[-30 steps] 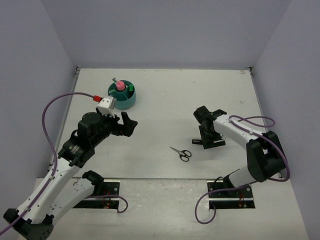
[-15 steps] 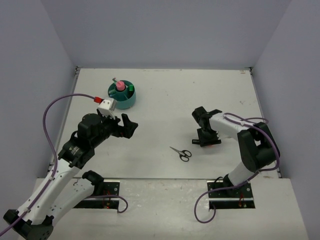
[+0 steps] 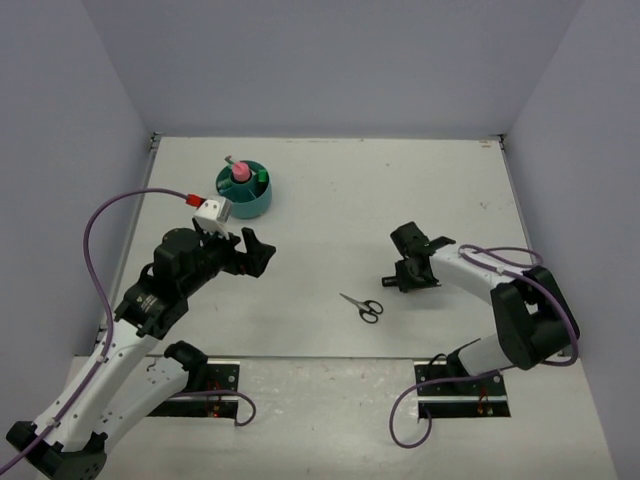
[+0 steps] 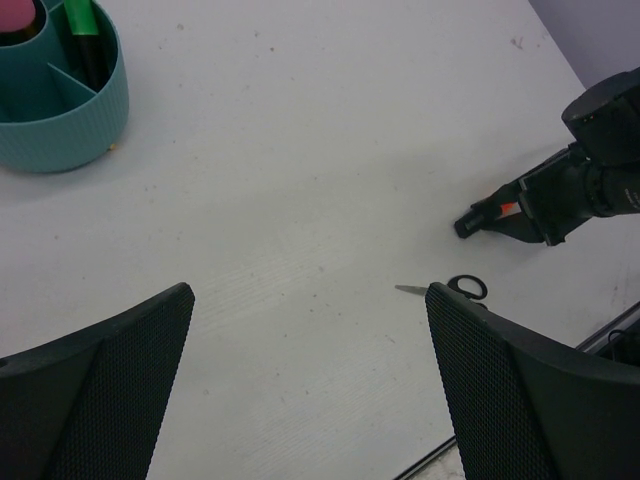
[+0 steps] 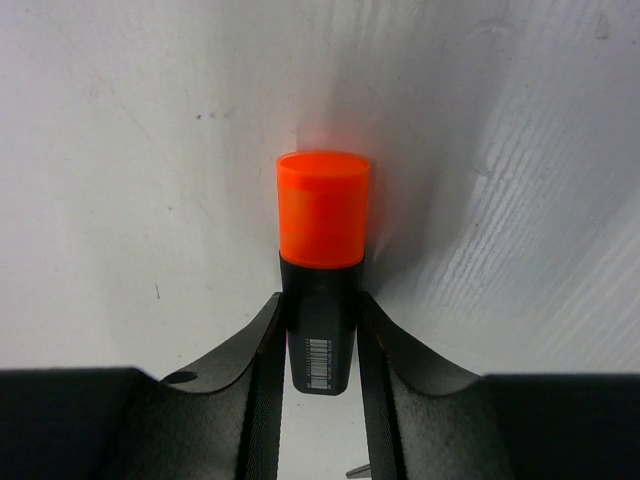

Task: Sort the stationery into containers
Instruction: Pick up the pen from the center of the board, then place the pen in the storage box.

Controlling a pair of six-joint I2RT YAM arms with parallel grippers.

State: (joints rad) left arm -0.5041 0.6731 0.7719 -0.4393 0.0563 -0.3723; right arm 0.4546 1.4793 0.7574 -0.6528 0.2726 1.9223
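My right gripper [image 3: 404, 277] is shut on a black-and-orange marker [image 5: 320, 262], its orange cap pointing away from the wrist, low over the white table. It also shows in the left wrist view [image 4: 548, 195]. Small black-handled scissors [image 3: 362, 307] lie on the table just left and nearer than it. The round teal organizer [image 3: 256, 206] stands at the far left with a pink roll [image 3: 240, 173] in its centre cup and a green marker [image 3: 262, 177] in one compartment. My left gripper [image 3: 257, 252] is open and empty, hovering nearer than the organizer.
The table [image 3: 330, 210] is walled by grey panels on the left, back and right. The two arm bases sit at the near edge. A purple cable [image 3: 110, 210] loops off the left arm.
My right wrist has turned and shifted a little, and closed on the marker. The left arm, the scissors and the organizer have not moved.
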